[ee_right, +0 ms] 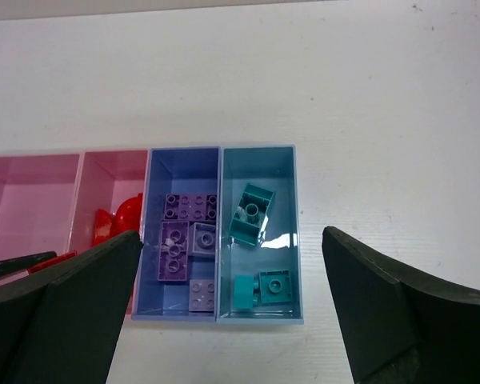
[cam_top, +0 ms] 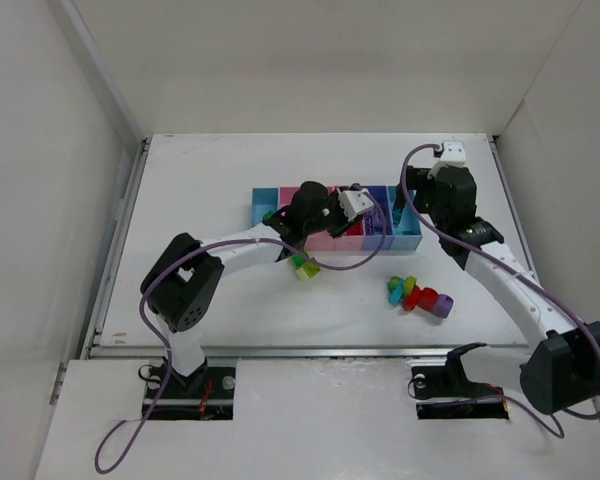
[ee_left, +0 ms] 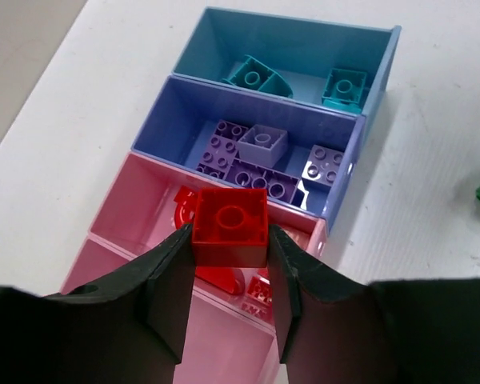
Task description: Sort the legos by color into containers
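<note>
Left gripper (ee_left: pixel 230 240) pinches a red brick (ee_left: pixel 230 226) above the pink tray (ee_left: pixel 136 212); purple tray (ee_left: pixel 164 120) and teal tray (ee_left: pixel 216 40) beyond are stocked, loose legos (cam_top: pixel 420 295) remain, right gripper (ee_right: pixel 232 240) spread empty.

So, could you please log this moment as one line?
left pincer: shut on red brick over pink tray | right pincer: open above purple tray, blue tray

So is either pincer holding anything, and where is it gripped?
The left pincer holds a red brick, pinched by two opposite side walls, over the pink tray. The right pincer is open and empty.
</note>
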`<state>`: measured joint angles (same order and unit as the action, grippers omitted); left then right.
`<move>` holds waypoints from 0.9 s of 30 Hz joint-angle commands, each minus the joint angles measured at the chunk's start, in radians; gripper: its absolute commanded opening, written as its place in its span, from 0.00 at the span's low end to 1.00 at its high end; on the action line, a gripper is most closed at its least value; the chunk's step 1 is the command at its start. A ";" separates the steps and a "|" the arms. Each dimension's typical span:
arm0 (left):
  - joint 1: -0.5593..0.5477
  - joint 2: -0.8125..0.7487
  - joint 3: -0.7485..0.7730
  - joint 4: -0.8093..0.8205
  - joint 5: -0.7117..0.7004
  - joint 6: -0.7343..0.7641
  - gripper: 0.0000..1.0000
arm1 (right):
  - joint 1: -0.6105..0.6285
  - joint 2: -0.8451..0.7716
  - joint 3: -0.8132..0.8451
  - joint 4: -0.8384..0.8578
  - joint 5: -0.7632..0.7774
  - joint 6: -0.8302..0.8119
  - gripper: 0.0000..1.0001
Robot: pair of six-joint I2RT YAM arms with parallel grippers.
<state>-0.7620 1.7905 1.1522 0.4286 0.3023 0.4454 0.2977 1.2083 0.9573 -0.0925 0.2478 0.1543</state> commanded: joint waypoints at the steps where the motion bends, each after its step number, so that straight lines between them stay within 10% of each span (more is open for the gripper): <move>1: -0.006 -0.016 -0.014 0.101 -0.031 0.018 0.36 | 0.001 -0.047 -0.014 0.050 0.022 -0.004 1.00; 5: -0.017 -0.016 -0.023 0.101 -0.020 0.038 0.74 | 0.001 -0.058 -0.014 0.050 -0.018 -0.038 1.00; 8: -0.017 -0.037 0.004 0.029 -0.020 0.047 0.81 | 0.001 -0.058 -0.014 0.050 -0.041 -0.056 1.00; 18: 0.050 -0.187 0.143 -0.753 0.121 0.373 0.62 | 0.122 -0.076 0.004 0.050 -0.007 -0.101 1.00; 27: 0.039 -0.322 -0.089 -0.761 0.066 0.487 0.67 | 0.213 -0.018 0.037 0.050 0.013 -0.111 1.00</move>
<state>-0.7139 1.4662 1.0870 -0.2943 0.3637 0.8970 0.4789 1.1831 0.9493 -0.0891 0.2379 0.0639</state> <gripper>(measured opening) 0.665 0.998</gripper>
